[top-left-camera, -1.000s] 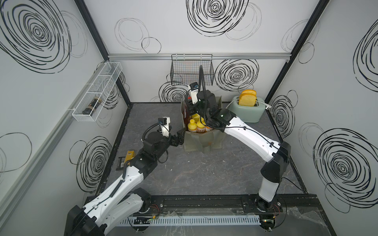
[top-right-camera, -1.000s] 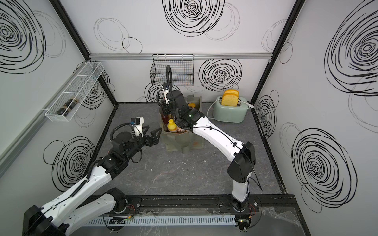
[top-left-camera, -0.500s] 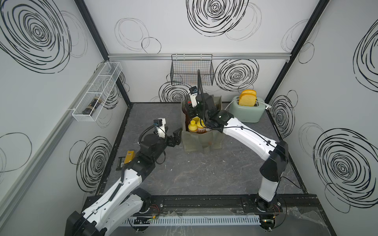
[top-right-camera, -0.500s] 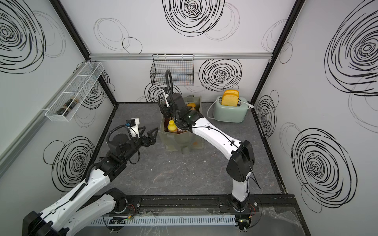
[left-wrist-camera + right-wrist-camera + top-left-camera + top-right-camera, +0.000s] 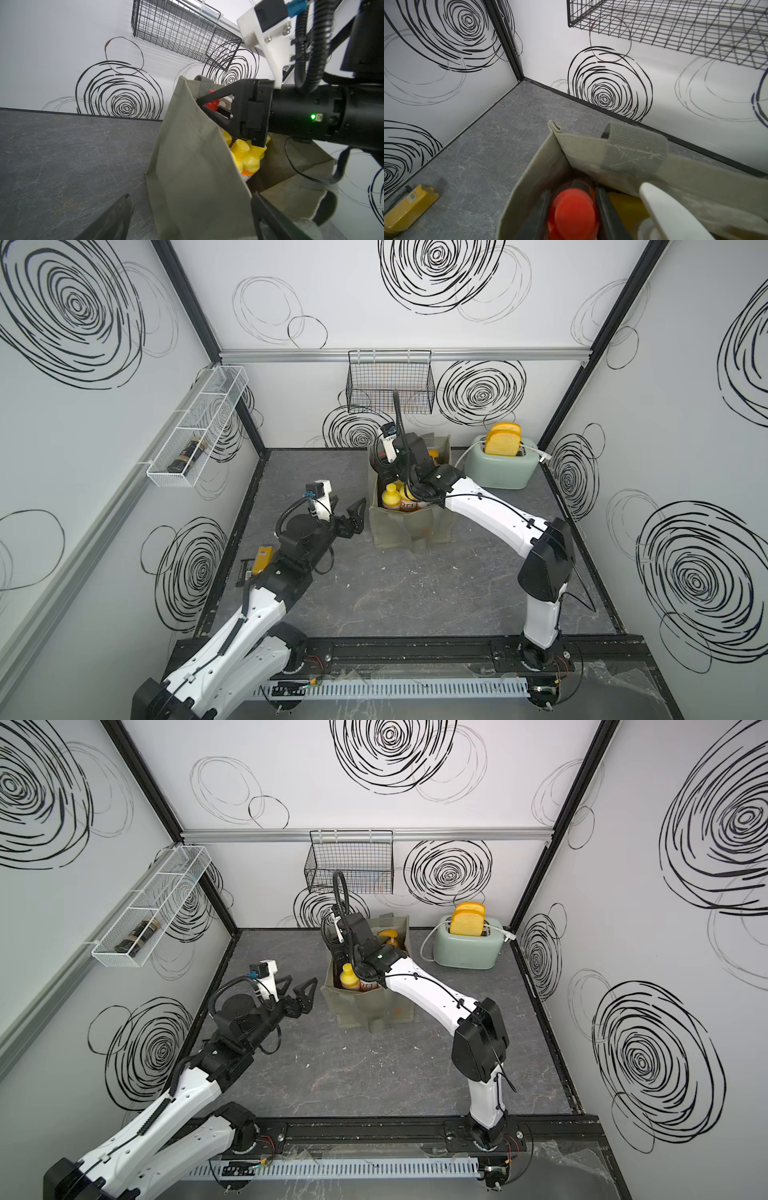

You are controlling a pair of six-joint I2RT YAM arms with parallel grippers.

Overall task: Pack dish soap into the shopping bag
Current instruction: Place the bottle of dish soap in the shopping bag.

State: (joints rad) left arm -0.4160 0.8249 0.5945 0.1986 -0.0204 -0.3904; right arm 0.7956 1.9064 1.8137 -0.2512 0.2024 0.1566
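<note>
- The right pincer (image 5: 573, 220) is clenched on the cap of the squat red bottle (image 5: 575, 207), one finger on each side. It holds the bottle inside the mouth of the shopping bag (image 5: 399, 526), in the bag's 10 o'clock corner.
- In the same bag, toward 7 o'clock, several yellow-capped yellow bottles (image 5: 251, 160) stand upright, packed close together. An orange pump (image 5: 387, 935) shows at 1 o'clock, and a white pump head (image 5: 662, 209) sits just beside the red bottle.
- The left pincer (image 5: 297, 988) is spread wide and grasps nothing. It hangs near the bag's outer wall at 9 o'clock, not touching it.
- The bag stands upright on the counter (image 5: 415, 593), toward 12 o'clock.
- At the bag's 3 o'clock, a mint toaster (image 5: 498, 470) holds two yellow slices (image 5: 503, 439) in its slots.
- A black wire basket (image 5: 390, 383) hangs on the wall at 12 o'clock.
- At 10 o'clock, a white wire rack (image 5: 216, 406) holds a dark jar (image 5: 187, 454), which lies in the end compartment nearest 6 o'clock.
</note>
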